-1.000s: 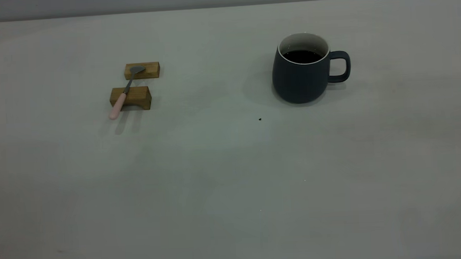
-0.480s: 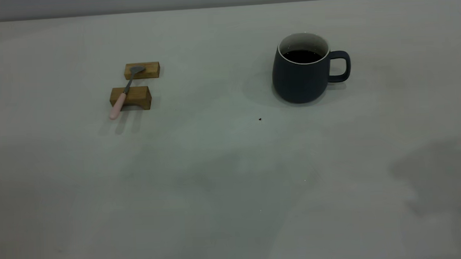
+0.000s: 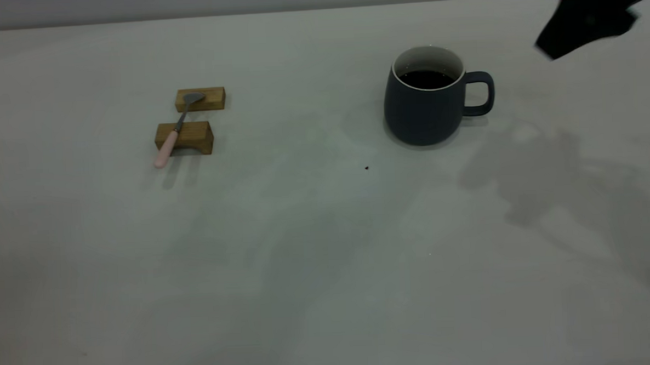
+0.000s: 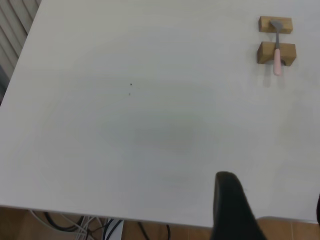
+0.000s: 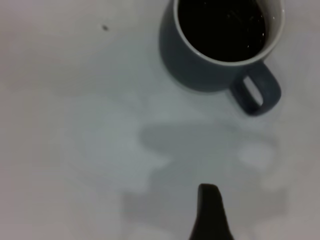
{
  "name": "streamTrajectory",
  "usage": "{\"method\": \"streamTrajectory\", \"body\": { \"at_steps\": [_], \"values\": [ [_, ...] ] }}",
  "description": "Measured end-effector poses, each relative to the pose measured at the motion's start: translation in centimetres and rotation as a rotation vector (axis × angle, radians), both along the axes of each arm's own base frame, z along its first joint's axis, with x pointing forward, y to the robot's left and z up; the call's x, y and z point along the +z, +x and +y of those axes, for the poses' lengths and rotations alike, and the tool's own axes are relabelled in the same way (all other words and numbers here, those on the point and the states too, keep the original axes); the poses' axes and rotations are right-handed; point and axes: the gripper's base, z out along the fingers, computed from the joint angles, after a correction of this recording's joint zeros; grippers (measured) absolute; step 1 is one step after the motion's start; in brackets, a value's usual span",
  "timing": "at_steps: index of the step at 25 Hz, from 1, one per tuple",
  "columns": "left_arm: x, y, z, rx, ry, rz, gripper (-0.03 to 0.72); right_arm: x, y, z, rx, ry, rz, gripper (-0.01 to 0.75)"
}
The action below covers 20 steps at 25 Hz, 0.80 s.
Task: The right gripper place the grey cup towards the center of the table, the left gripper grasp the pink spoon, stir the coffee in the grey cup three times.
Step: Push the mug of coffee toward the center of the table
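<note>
The grey cup point(image 3: 425, 98) stands right of the table's point(image 3: 328, 259) middle, with dark coffee point(image 3: 426, 79) inside and its handle pointing right. My right gripper point(image 3: 587, 20) hangs high at the far right, above and beyond the handle, apart from the cup. The right wrist view shows the cup point(image 5: 200, 65) ahead of one black finger point(image 5: 209, 200) with bare table on both sides. The pink spoon point(image 3: 174, 131) lies across two wooden blocks at the left. My left gripper point(image 4: 272, 200) is open over the table's edge, far from the spoon point(image 4: 276, 47).
Two tan wooden blocks point(image 3: 185, 138) point(image 3: 200, 99) carry the spoon. A tiny dark speck point(image 3: 366, 168) lies near the table's middle. The right arm's shadow point(image 3: 544, 178) falls right of the cup. Cables point(image 4: 75, 222) hang below the table edge in the left wrist view.
The right arm has come into the exterior view at the top right. Its shadow has slid from the lower right towards the cup. Cup and spoon have not moved.
</note>
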Motion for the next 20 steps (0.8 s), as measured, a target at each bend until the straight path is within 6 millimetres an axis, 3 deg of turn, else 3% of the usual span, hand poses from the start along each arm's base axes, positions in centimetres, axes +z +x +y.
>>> {"method": "streamTrajectory", "body": {
  "at_steps": [8, 16, 20],
  "values": [
    [0.0, 0.0, 0.0, 0.0, 0.0, 0.0, 0.476, -8.0, 5.6, 0.5, 0.283, -0.152, -0.009, 0.57],
    [0.0, 0.0, 0.0, 0.0, 0.0, 0.0, 0.476, -11.5, 8.4, 0.3, 0.287, -0.185, -0.036, 0.556],
    [0.0, 0.0, 0.0, 0.0, 0.0, 0.0, 0.476, -12.2, 8.9, 0.4, 0.287, -0.182, -0.035, 0.556]
  ]
}}
